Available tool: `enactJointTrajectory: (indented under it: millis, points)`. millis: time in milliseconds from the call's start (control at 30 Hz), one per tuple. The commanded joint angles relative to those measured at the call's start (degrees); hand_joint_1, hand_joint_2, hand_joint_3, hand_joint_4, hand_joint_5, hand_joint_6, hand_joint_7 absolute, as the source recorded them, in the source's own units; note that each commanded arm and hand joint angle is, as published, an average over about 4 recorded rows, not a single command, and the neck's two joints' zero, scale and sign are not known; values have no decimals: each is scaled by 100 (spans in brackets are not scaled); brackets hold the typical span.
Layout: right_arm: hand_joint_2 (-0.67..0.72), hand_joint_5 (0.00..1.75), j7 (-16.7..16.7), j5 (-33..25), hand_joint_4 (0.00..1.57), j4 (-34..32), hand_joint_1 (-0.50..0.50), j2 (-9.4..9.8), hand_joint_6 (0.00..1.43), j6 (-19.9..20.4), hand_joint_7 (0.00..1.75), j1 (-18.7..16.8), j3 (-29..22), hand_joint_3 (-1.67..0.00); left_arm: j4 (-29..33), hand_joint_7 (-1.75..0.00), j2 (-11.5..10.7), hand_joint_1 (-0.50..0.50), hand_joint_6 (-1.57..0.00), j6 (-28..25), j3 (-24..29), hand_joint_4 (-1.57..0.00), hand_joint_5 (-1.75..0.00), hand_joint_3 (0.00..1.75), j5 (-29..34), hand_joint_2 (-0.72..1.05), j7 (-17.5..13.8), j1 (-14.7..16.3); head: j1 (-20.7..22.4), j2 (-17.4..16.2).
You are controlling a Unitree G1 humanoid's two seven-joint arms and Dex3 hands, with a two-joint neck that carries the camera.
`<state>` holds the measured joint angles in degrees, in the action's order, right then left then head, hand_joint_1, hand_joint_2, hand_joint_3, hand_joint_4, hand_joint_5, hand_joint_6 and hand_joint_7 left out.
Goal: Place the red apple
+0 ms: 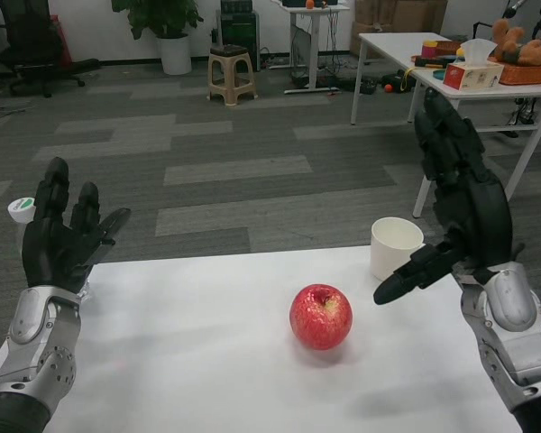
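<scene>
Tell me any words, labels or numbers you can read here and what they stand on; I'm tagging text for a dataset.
None can be read.
Tissue box on the far table: red print, too blurred to read.
Green-and-white cap by the left hand: no legible marking.
Apple and white cup: no text.

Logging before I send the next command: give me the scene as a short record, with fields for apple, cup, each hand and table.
apple: red apple resting on the table, held by neither hand
cup: white cup upright at the far edge, right of the apple
left hand: left hand raised at the table's left, fingers apart, holding nothing
right hand: right hand raised right of the apple, fingers spread, holding nothing
table: white table
</scene>
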<state>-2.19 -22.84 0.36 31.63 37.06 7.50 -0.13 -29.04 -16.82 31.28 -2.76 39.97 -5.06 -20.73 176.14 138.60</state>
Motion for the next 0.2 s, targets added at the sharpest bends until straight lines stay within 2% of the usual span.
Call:
enactJointTrajectory:
  millis: [33,200]
  points:
    - [22,0,-27,-54,0,-9,-46,-26,0,21,7,-30,30,0,65,0,-58,-48,0,27,4,0,-8,0,11,60,-4,-76,7,7]
    - [22,0,-27,-54,0,-27,-46,-49,0,21,7,-35,36,0,65,0,-73,-48,0,27,4,0,-10,0,11,60,-4,-78,11,10]
